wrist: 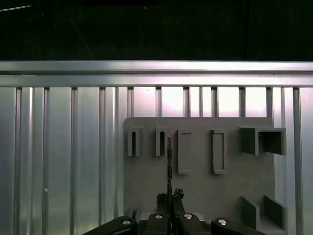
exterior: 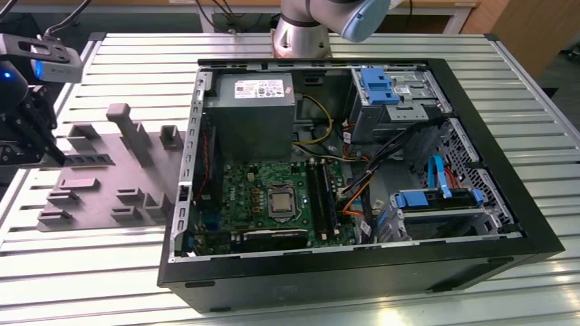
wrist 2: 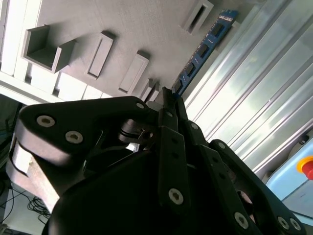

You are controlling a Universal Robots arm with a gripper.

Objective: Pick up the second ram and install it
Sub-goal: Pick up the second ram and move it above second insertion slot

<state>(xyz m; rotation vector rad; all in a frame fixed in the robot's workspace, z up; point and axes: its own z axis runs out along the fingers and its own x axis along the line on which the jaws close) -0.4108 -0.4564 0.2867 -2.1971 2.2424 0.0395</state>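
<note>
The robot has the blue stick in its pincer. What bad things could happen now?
The pincer grips the second ram near one end, so the long free part might tilt or slip. The gray holder tray has raised blocks close by; the stick might bump one. Cables lie beside the motherboard slots and might snag it.
</note>
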